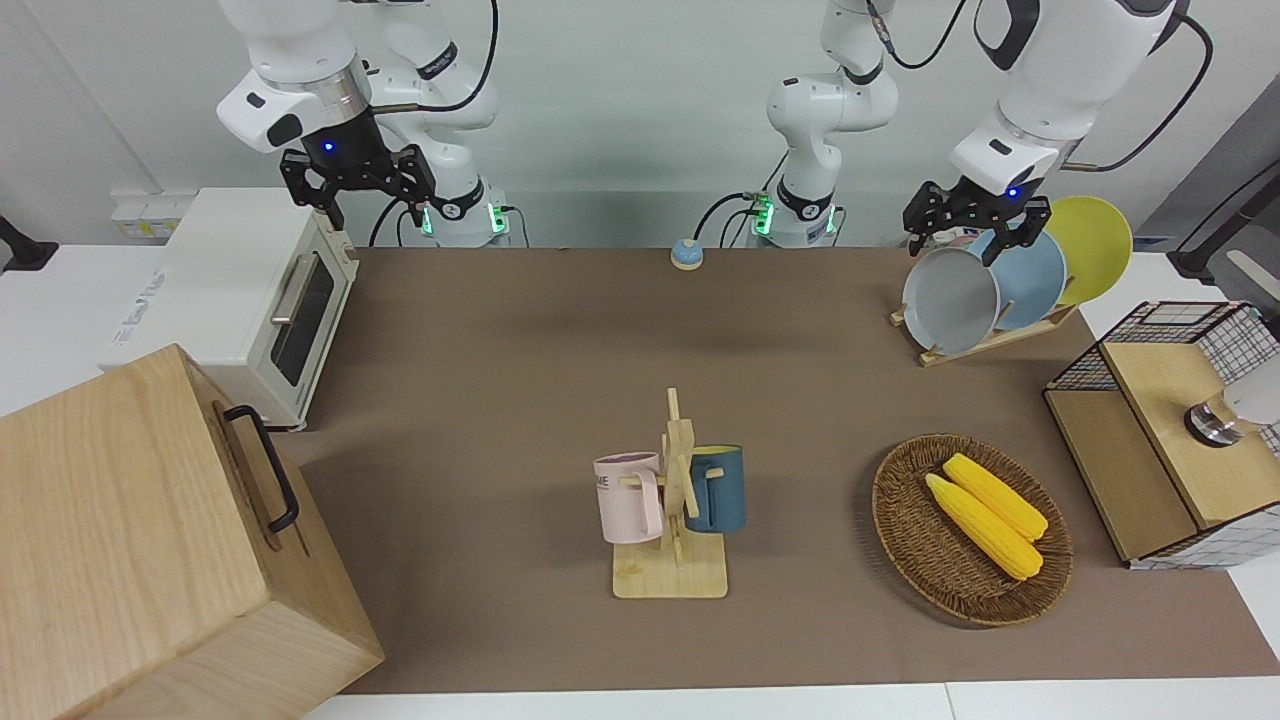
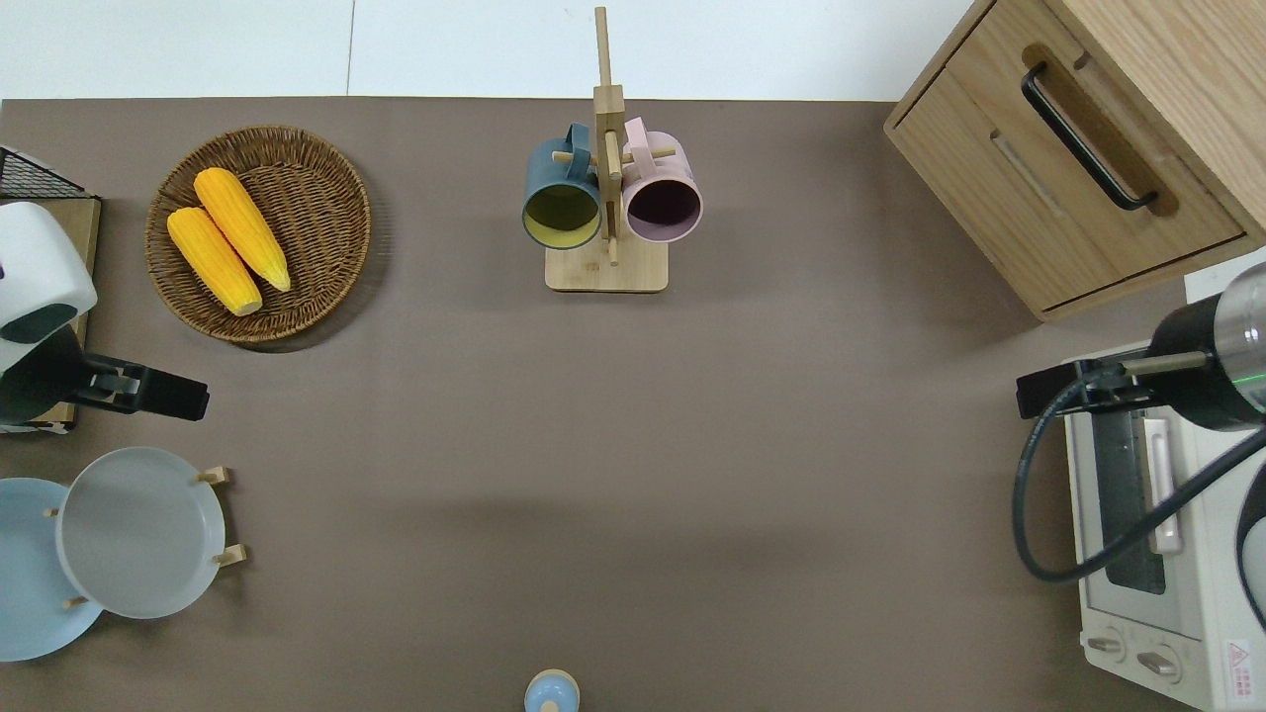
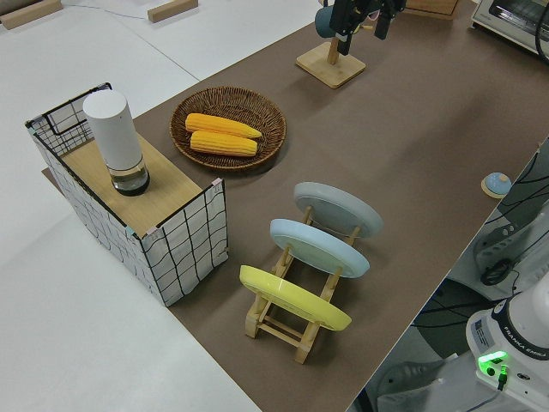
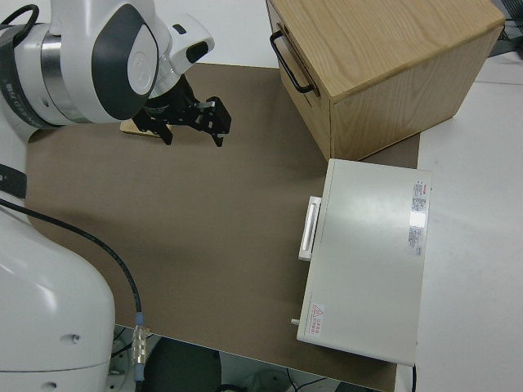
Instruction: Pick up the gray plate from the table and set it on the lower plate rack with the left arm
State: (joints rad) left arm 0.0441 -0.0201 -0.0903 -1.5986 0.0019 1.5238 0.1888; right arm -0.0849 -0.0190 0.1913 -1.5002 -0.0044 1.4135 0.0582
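Round pale gray plate [image 2: 138,532] stands slanted in small light-wood peg rack [image 3: 296,330] on brown table [image 2: 633,445], foremost slot, sky-blue plate [image 2: 30,583] next, yellow plate [image 3: 294,298] last. Left end effector [image 2: 158,393] empty, fingers apart, above table; gray plate at its 6 o'clock in overhead view, no contact. Right arm parked.

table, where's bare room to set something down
The widest bare stretch of the table runs between the plate rack and the toaster oven, nearer the robots than the mug tree. It is crowded around the rack, the corn basket and the wire crate.
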